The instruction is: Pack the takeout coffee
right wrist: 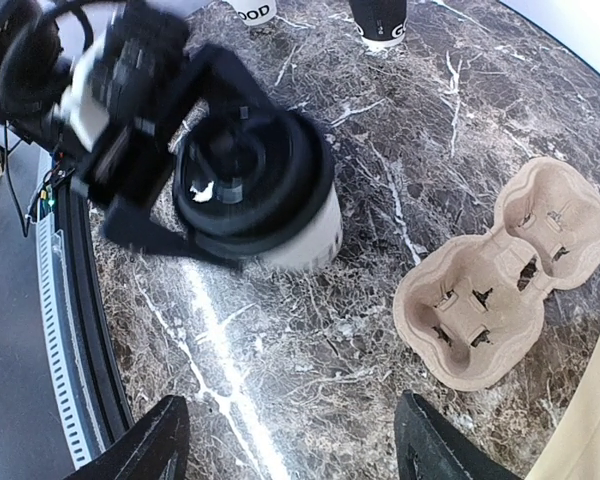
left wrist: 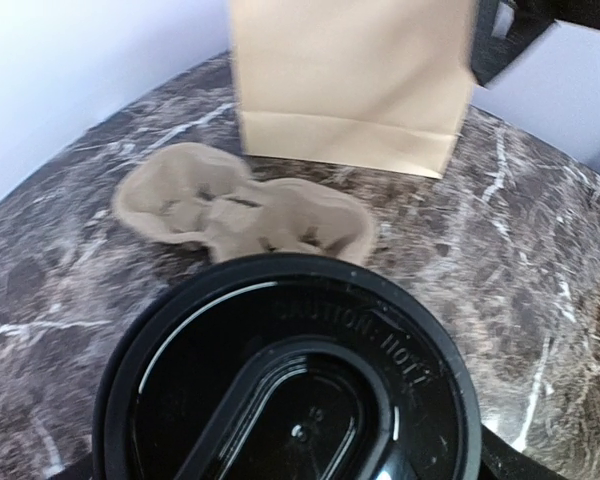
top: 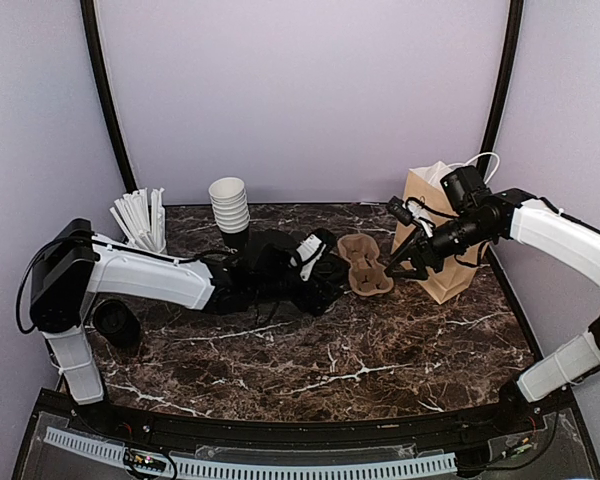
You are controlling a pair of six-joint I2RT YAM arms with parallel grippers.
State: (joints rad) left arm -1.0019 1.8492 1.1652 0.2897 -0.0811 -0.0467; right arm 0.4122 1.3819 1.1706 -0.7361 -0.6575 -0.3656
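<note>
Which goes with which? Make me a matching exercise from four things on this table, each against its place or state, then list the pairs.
Things:
1. cup carrier
2. brown paper bag
3. lidded cup
4. stack of lidless cups

Places or states:
A. between the left gripper's fingers
B. at the back, beside the white sticks
C. lying empty
D. standing tallest, white handles on top

Pairs: 1-C, 2-D, 3-A, 4-B.

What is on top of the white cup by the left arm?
A black plastic lid caps the cup; whatever is inside is hidden beneath it.
</note>
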